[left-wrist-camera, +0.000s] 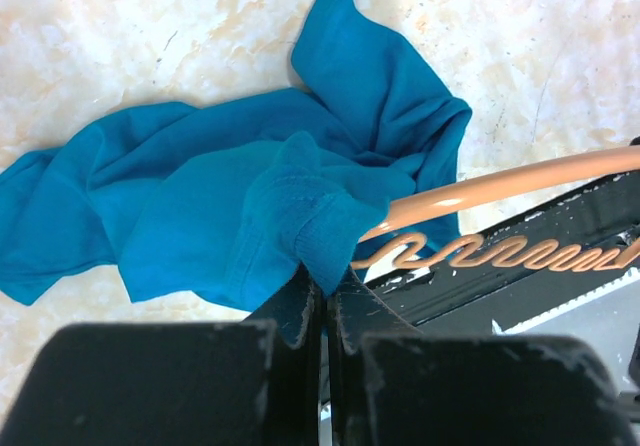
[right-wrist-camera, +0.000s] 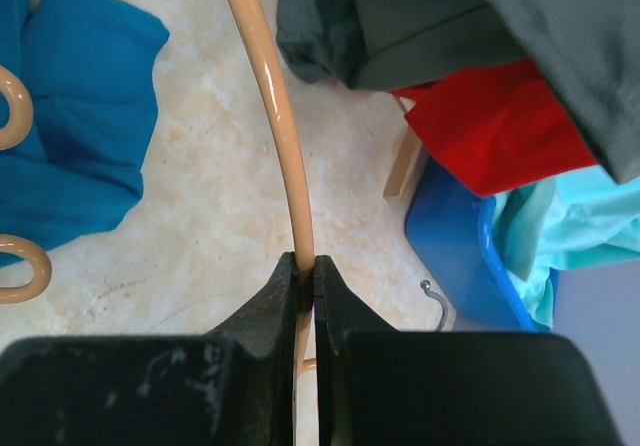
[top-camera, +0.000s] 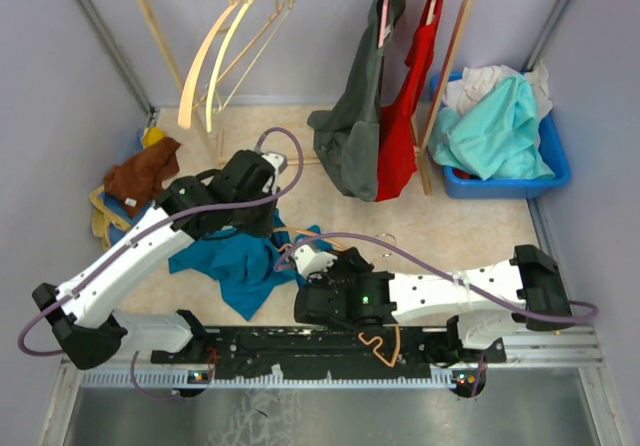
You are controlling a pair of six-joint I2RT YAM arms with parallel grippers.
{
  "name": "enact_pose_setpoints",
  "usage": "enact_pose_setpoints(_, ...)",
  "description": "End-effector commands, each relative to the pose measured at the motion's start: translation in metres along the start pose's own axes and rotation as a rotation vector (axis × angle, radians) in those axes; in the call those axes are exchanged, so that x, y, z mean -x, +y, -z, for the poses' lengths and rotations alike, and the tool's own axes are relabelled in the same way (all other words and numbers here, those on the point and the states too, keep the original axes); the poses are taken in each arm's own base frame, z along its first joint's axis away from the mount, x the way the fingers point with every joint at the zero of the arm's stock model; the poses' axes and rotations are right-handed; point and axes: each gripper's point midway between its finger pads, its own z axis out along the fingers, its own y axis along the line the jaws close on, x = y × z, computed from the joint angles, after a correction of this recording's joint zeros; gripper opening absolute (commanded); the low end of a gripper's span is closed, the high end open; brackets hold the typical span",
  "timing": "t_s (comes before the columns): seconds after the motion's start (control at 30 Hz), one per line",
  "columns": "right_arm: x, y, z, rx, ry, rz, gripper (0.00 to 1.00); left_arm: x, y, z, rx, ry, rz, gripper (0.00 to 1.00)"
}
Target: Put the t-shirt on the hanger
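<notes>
The t-shirt [left-wrist-camera: 200, 196], one fold pinched in the left hand [left-wrist-camera: 323, 301], lies heaped by the hanger [left-wrist-camera: 500, 181] clamped in the right hand [right-wrist-camera: 306, 284], not yet hung on it.

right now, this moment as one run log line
left tool: shut on t-shirt | right tool: shut on hanger | hanger: one arm runs into t-shirt

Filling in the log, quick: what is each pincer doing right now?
Left pincer: closed on the t-shirt.
Right pincer: closed on the hanger.
</notes>
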Motion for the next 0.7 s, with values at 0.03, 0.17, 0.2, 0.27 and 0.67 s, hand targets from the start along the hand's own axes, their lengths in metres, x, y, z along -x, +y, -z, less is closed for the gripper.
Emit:
enact_pose_setpoints(0.03, 0.049, -0.019, 0.001, -0.084, -0.122, -0.035, 0.00, 0.025, -0.036, -0.001, -0.123, -0.043, -0.054, 0.01)
enact_pose_setpoints(0.17, 0.059, -0.015, 0.000, -0.084, -0.140, -0.015, 0.00, 0.040, -0.058, 0.005, -0.185, -0.077, -0.085, 0.01)
enact_pose_setpoints(0.2, 0.061, -0.013, 0.001, -0.082, -0.150, -0.019, 0.00, 0.043, -0.063, 0.007, -0.197, -0.084, -0.091, 0.01)
enact_pose_setpoints(0.27, 0.065, -0.014, 0.004, -0.084, -0.177, -0.046, 0.00, 0.047, -0.071, 0.011, -0.221, -0.099, -0.100, 0.01)
enact_pose_setpoints(0.67, 0.097, -0.037, 0.031, -0.080, -0.369, -0.325, 0.00, 0.053, -0.120, 0.031, -0.397, -0.143, -0.157, 0.01)
